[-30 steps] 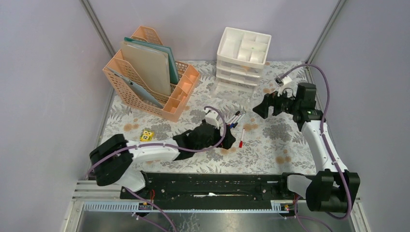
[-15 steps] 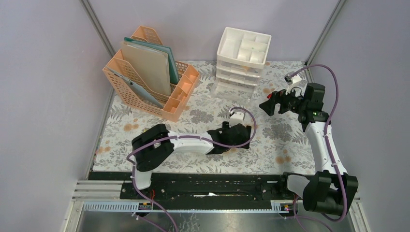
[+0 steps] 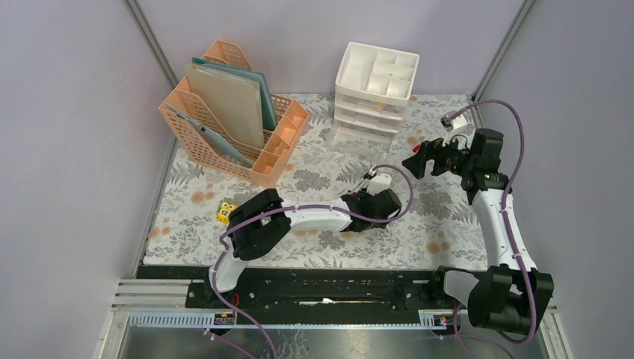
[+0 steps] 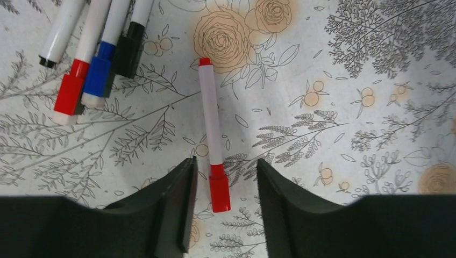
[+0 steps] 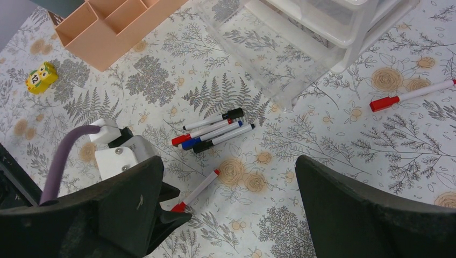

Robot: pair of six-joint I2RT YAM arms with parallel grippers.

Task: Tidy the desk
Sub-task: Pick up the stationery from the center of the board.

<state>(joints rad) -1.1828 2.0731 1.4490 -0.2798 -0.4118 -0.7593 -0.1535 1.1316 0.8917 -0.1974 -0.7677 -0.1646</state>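
The desk (image 3: 448, 217) is covered with a pale fern-and-flower cloth. A white marker with a red cap (image 4: 213, 129) lies loose on it. My left gripper (image 4: 225, 164) is open, low over the cloth, one finger on each side of the marker's red cap without touching it. It sits at centre right in the top view (image 3: 371, 205). Several more markers (image 4: 91, 54) lie bunched just beyond. My right gripper (image 3: 413, 161) is open and empty, held high over the right part of the desk, and looks down on the loose marker (image 5: 196, 191) and the bunch (image 5: 212, 131).
A peach file rack (image 3: 232, 112) with folders stands at the back left. A white drawer unit (image 3: 374, 86) stands at the back centre. A yellow cube (image 3: 226, 212) lies front left. Another red-capped marker (image 5: 411, 95) lies right of the drawers.
My left arm has swung right from the desk's middle, and its open gripper now straddles the loose red marker's cap. My right gripper drew back a little to the right and has held still since.
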